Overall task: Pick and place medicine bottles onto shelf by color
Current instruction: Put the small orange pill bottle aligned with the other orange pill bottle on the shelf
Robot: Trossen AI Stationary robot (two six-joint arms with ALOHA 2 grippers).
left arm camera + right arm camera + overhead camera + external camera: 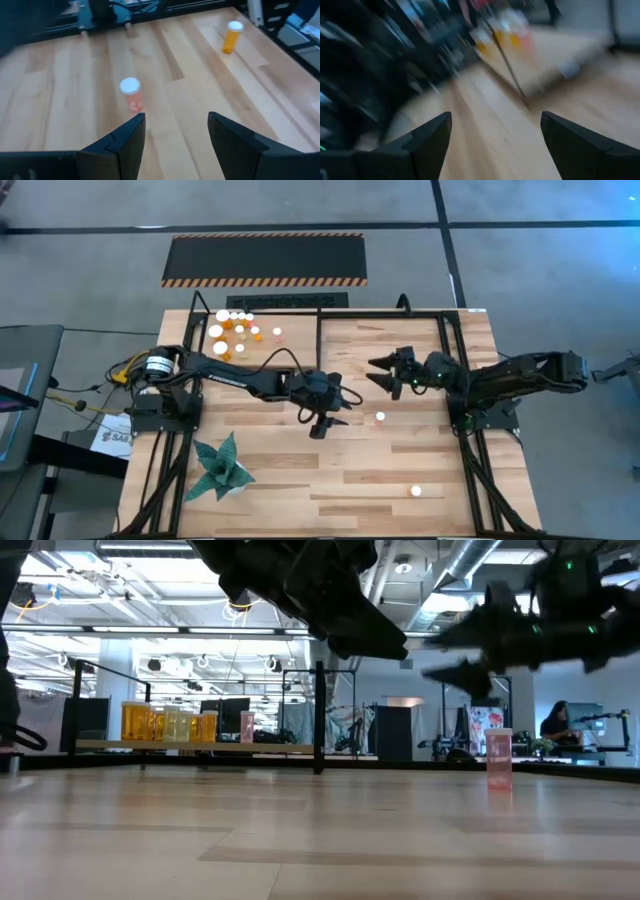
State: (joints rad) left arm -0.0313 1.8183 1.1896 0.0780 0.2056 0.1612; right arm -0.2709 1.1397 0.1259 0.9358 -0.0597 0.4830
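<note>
High view: near edge of the table [330, 510] holds one orange bottle [416, 491] at right and a green paper plant [220, 468] at left. Mid-table, a pinkish bottle [380, 417] stands alone, upright, white cap up. The left gripper [330, 412] hangs just left of it, fingers spread and empty; the left wrist view shows that bottle ahead of the fingers [130, 137], slightly off-centre toward one of them. The right gripper [385, 373] sits just beyond the pinkish bottle, jaws wide apart, holding nothing. Far left, the shelf [290, 315] already carries a cluster of sorted bottles [238, 330].

Step in hand, as judged: right arm approaching the pinkish bottle. To do it well: centre the bottle between the fingers before descending, keep the wrist level, close on the body below the cap. A fingertip brushing it first would likely tip it. Keep clear of the left arm nearby.
</note>
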